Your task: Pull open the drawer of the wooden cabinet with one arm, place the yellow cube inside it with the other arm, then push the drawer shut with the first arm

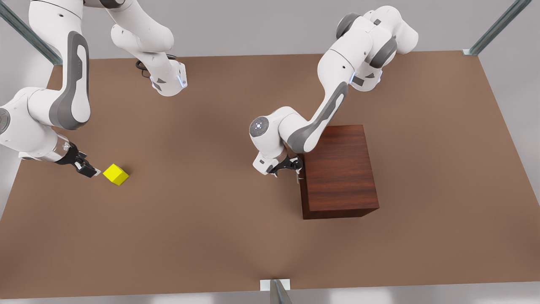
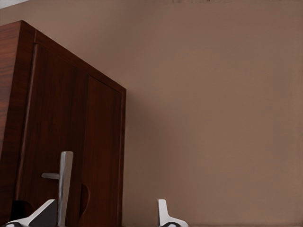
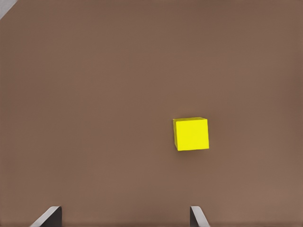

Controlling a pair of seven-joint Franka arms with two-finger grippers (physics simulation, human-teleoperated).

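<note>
Left gripper (image 1: 291, 165): fingers spread, unloaded, at the cabinet (image 1: 339, 171) front, the handle (image 2: 65, 182) beside one finger (image 2: 45, 213). The drawer is shut. Right gripper (image 1: 89, 169): spread, empty; the cube (image 1: 115, 174) lies just ahead, untouched, on the table (image 1: 211, 219).

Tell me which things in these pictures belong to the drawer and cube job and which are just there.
Belong to the job:
wooden cabinet
drawer, shut, with its silver handle
yellow cube on the table
left hand, open at the handle
right hand, open beside the cube

Just there:
brown table
metal frame posts at the table's edges
</note>
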